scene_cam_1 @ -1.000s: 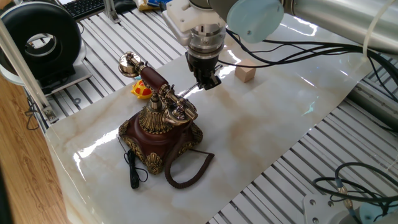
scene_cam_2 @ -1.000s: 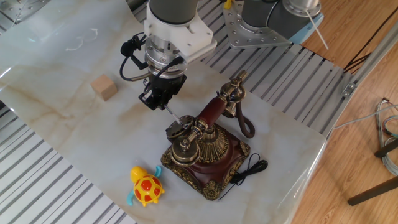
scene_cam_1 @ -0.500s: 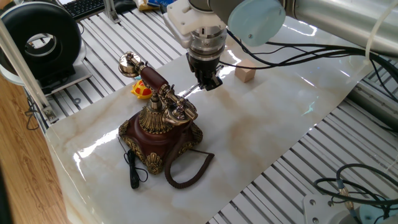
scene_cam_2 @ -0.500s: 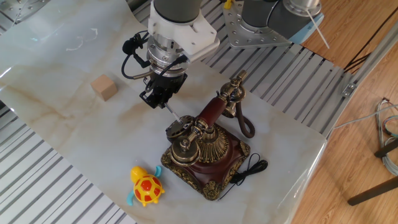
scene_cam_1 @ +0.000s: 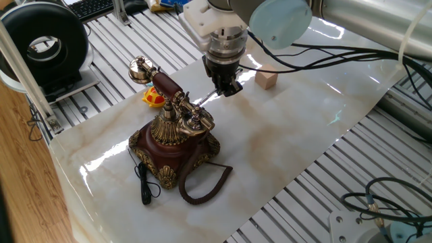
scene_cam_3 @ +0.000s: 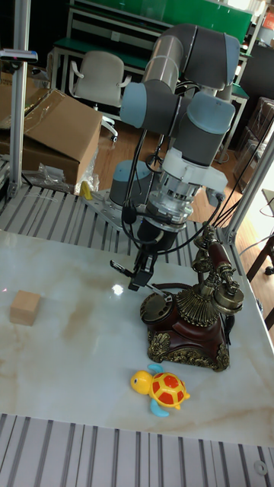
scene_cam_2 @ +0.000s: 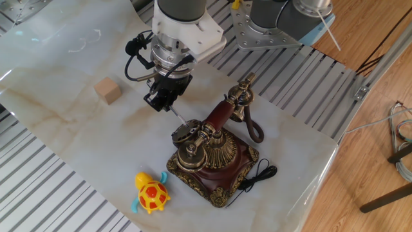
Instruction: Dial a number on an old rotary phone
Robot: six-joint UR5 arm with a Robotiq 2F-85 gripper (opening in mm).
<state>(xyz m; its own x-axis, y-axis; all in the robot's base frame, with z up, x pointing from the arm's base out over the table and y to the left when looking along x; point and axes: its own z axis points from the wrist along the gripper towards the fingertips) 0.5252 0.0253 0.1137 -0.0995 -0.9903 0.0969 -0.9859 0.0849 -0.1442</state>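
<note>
The old rotary phone [scene_cam_1: 174, 145] [scene_cam_2: 215, 161] [scene_cam_3: 192, 323] stands on the marble top, its red-and-brass handset [scene_cam_2: 222, 115] lying in the brass cradle. Its brass dial [scene_cam_2: 185, 135] [scene_cam_3: 156, 307] faces my gripper. The gripper [scene_cam_1: 225, 90] [scene_cam_2: 163, 103] [scene_cam_3: 141, 275] hangs just beside the phone, shut on a thin silver stylus [scene_cam_1: 204, 99] [scene_cam_2: 177, 116] [scene_cam_3: 160, 290]. The stylus slants down to the dial, and its tip sits at the dial's edge. A coiled brown cord [scene_cam_1: 202, 182] loops out in front of the base.
A yellow toy turtle [scene_cam_2: 150, 193] [scene_cam_3: 160, 389] lies near the phone. A small wooden cube [scene_cam_2: 107, 91] [scene_cam_1: 266, 80] [scene_cam_3: 24, 307] sits farther off on the marble. Ribbed metal table surface [scene_cam_2: 58, 187] surrounds the slab. Black cables [scene_cam_1: 317, 61] trail from the arm.
The gripper has shifted very slightly with the stylus. The phone, turtle and cube have stayed in place.
</note>
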